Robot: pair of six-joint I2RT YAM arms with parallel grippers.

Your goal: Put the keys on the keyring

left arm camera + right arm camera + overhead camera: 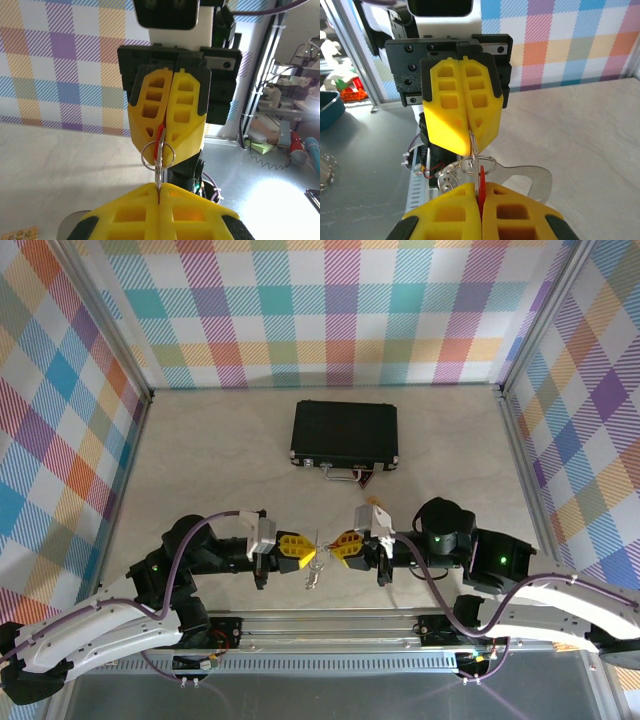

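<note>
I read right end effector (481,192) clamped on small silver key with oblong red plastic head (482,177); left end effector (471,142), tip to tip opposite, pinches thin silver metal, flat grey loop hanging just below both.

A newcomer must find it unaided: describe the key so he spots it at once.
Near the front edge of the table, the two yellow-fingered hands meet tip to tip. The key bridges them, red head pinched in the right hand, silver blade in the left hand. That red head sets it apart from the silver ring at its middle and the grey metal loop alongside.
</note>
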